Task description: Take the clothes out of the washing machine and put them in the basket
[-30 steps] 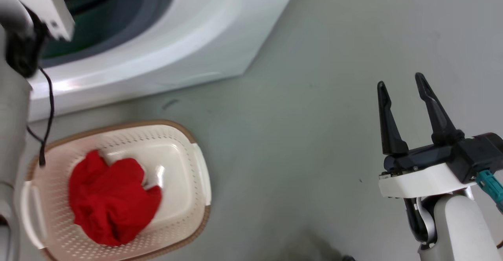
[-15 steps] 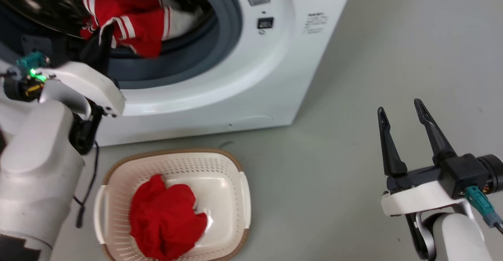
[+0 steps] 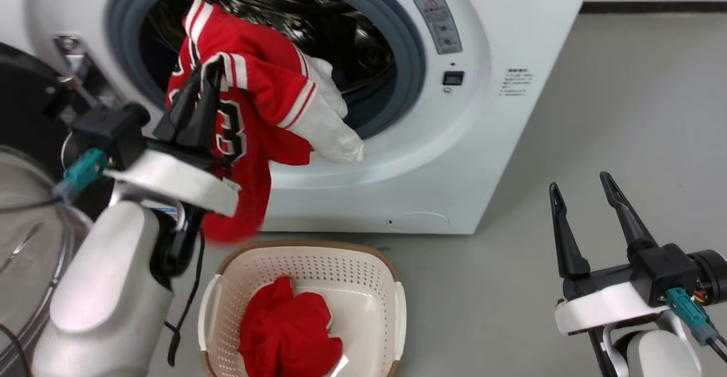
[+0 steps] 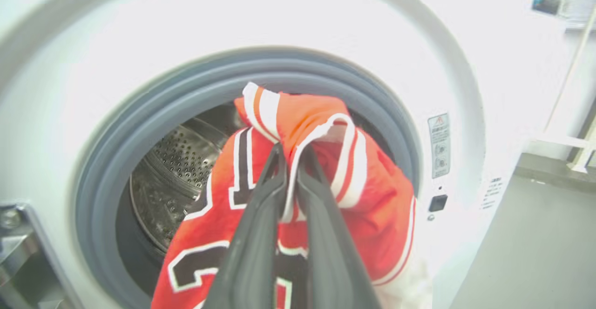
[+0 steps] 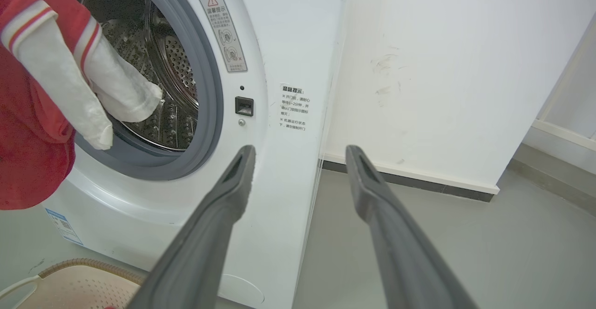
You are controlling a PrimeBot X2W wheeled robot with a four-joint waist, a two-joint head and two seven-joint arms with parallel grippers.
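The white washing machine [image 3: 488, 110] stands with its drum mouth exposed, grey rubber ring around it. A red striped garment [image 3: 267, 93] with white fabric and dark number patches hangs out of the mouth, its lower end dangling just above the basket. My left gripper [image 3: 207, 70] is shut on a striped fold of it [image 4: 298, 127]. The cream basket [image 3: 375, 269] sits on the floor below, with the plain red garment [image 3: 287, 331] lying in it. My right gripper [image 3: 579, 181] hangs open and empty off to the right [image 5: 298, 151].
The machine's black-rimmed glass door [image 3: 23, 218] is swung open at the left, beside my left arm. Grey floor [image 3: 625, 93] stretches to the right of the machine. A white wall with a dark skirting [image 5: 419, 67] rises behind it.
The head camera has tilted up, bringing the drum mouth into view. The striped garment, half inside half a second ago, now hangs out of the mouth in my left gripper.
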